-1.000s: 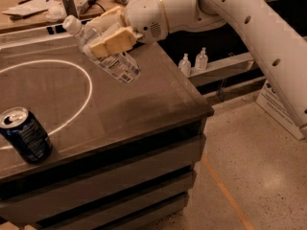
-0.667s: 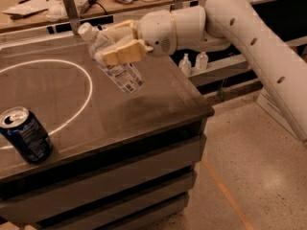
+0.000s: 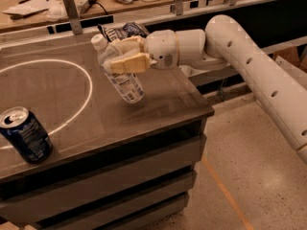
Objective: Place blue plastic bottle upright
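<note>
Closest to me, a dark blue soda can (image 3: 25, 134) stands upright at the near edge of the white circle (image 3: 90, 85) painted on the counter (image 3: 168, 104). Just outside the circle's right side is the plastic bottle (image 3: 127, 85), tilted, its white cap (image 3: 98, 41) up and leaning toward the circle, its base low over the counter; I can't tell whether it touches. The gripper (image 3: 115, 56) is clamped across the bottle's upper half, one tan finger (image 3: 129, 63) on the near side and the other behind. The white arm (image 3: 249, 66) reaches in from the right of the circle. Beyond the circle, by the counter's far edge, lies a dark snack bag (image 3: 122, 31). Farther still, a wooden bench (image 3: 29, 18) holds papers (image 3: 29, 7).
</note>
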`<state>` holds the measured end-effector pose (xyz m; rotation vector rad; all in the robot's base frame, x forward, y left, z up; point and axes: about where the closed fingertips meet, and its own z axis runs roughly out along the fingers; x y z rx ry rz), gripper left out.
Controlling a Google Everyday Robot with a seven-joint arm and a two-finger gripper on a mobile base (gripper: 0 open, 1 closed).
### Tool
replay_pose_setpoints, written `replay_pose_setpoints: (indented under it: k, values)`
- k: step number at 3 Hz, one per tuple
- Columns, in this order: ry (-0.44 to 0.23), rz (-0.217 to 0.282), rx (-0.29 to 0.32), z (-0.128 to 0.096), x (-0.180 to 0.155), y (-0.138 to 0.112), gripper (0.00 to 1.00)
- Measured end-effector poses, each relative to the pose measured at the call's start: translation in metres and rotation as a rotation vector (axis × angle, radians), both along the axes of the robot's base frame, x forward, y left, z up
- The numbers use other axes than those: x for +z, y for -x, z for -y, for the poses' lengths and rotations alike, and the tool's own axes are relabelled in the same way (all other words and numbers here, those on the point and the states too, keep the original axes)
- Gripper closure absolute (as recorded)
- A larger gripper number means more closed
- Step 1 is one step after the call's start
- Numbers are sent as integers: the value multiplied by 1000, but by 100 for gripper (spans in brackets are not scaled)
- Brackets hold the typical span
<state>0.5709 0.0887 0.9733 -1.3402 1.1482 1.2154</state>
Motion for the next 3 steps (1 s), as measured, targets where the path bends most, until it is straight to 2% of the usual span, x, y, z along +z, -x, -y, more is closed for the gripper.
replay_pose_setpoints:
  k: [1, 2, 3]
  values:
    - [-46, -25, -16, 1, -10, -11, 100]
    - [-99, -54, -32, 4, -18, -19, 85]
    - [-122, -62, -36, 9, -20, -21, 62]
